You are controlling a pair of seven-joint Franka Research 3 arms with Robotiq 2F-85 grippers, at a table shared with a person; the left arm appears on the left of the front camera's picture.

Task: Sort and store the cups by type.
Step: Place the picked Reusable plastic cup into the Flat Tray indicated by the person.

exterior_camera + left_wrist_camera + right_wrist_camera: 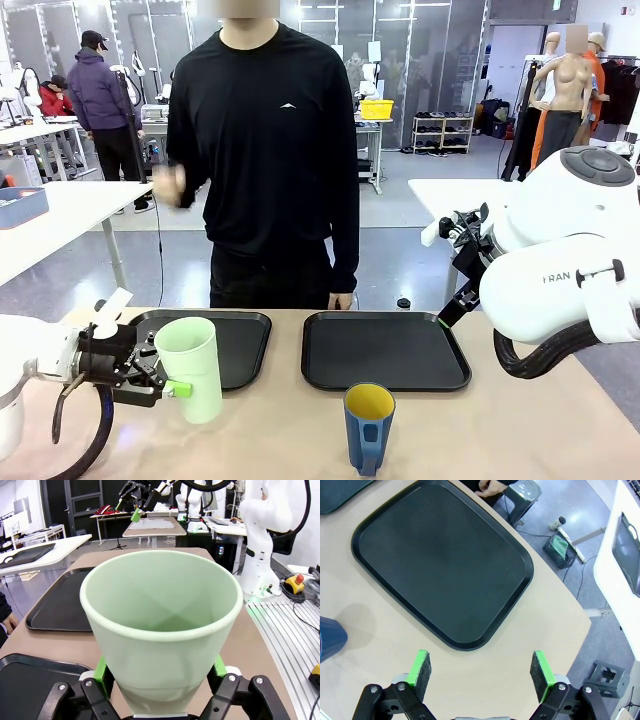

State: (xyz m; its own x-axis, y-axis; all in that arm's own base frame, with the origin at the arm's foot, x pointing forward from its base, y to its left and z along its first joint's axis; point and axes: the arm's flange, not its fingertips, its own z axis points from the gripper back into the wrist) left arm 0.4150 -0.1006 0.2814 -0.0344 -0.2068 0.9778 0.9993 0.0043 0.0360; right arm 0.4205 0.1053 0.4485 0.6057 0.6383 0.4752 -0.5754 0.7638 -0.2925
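The only readable print is "FRAN" in dark letters on the white shell of the right arm (pixel 557 278), at the right of the front view; a small white mark sits on the chest of the person's black long-sleeved top (pixel 288 105), too small to read. The left gripper (pixel 186 387), at the lower left of that view, has its 2 green pads pressed against opposite sides of the tumbler (pixel 192 365), a smooth pale mint-green plastic cup with no handle, wider at its rolled rim than at its foot and leaning slightly. Whether its base touches the table (pixel 500 430) cannot be told. In the left wrist view the tumbler's open mouth shows bare inside. The mug (pixel 369 425) stands upright at the lower middle of the front view, dark blue outside, yellow inside, its handle facing the camera, on the pale tan tabletop in front of the right tray (pixel 385 350). The 2 trays are matte black, rectangular with rounded corners and raised rims; the left tray (pixel 245 345) lies just behind the tumbler. The right gripper (pixel 481 669) hangs above the table with its jaws spread wide and nothing between them, over bare tabletop beside the right tray's rim. One hand (pixel 340 300) of the person rests at the table's far edge.
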